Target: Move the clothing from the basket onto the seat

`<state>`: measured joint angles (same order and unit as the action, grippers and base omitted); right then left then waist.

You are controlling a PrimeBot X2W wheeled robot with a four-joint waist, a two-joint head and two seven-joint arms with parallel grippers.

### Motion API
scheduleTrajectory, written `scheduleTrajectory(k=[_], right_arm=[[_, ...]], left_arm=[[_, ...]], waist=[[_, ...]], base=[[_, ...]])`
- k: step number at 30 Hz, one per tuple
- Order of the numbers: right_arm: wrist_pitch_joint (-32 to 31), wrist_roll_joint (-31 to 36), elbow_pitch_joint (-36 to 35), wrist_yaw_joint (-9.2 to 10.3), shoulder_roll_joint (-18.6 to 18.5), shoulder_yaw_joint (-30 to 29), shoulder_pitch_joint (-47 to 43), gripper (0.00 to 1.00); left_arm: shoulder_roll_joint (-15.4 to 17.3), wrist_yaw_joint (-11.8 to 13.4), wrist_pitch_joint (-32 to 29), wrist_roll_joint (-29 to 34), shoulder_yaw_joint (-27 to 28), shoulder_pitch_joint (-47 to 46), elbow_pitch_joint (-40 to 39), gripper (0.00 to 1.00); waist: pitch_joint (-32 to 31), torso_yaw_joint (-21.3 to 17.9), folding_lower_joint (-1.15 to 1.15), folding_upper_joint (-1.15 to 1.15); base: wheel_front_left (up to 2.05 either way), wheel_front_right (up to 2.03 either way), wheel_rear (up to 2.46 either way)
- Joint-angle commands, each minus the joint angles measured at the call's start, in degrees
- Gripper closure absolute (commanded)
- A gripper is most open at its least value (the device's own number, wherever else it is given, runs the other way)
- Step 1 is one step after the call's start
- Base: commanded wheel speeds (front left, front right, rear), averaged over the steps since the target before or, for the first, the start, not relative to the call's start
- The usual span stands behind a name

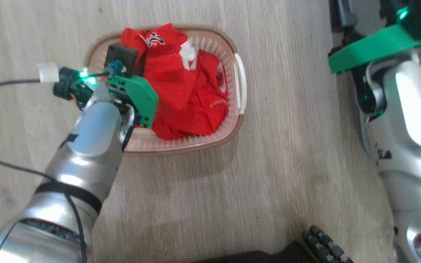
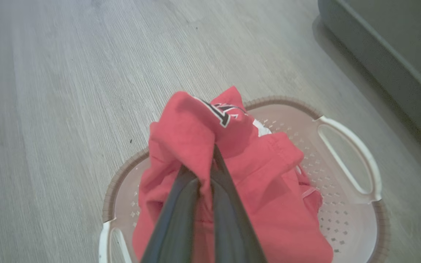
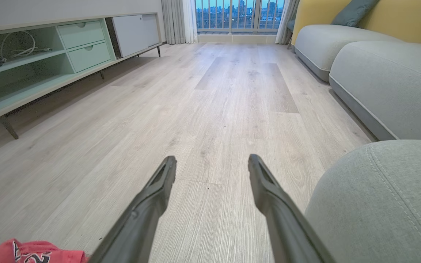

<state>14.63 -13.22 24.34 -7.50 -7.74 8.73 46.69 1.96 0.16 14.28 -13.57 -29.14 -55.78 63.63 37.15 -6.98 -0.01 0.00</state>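
And here the left fingers are seen clenched tight on a fold of the red clothing. The fabric is pinched between the two dark tips and drawn up into a peak above the heap. The rest of the clothing is piled in the basket. Most of the basket is filled with red folds, a black-and-white printed mark is turned up at the far end, and a small white piece is tucked among them. The basket is set on the pale wood floor, and a white handle is shown on its right side in the head view. Over on the robot's right, the right fingers are released and held wide apart, low above the floor. The grey-green seat is seen just beside them, its rounded edge and stitched seam in view. A corner of red cloth is caught at the bottom left of the right wrist view.
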Motion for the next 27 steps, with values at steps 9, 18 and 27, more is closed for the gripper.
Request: scheduleTrajectory(k=[9, 18, 27], right_arm=[[0.4, -1.0, 3.0, 0.01, -0.2, 2.3, -7.5, 0.0], [0.4, -2.0, 5.7, 0.01, -1.1, 3.9, -12.4, 0.0], [0.4, -2.4, 6.9, 0.01, -0.5, 3.7, -14.9, 0.0]], left_arm=[[0.9, -0.3, 0.7, -2.8, 4.2, 7.8, -13.3, 1.0], [0.9, -0.9, 0.7, -2.9, 6.8, 9.4, -26.1, 1.0], [0.9, -1.7, 0.7, -1.9, 6.9, 8.6, -34.9, 1.0]], waist=[[-14.3, 3.9, 0.01, 0.0], [-21.7, 4.9, 0.01, 0.0], [-25.1, 4.7, 0.01, 0.0]], base=[[0.0, 0.0, 0.0], [0.0, 0.0, 0.0], [0.0, 0.0, 0.0]])
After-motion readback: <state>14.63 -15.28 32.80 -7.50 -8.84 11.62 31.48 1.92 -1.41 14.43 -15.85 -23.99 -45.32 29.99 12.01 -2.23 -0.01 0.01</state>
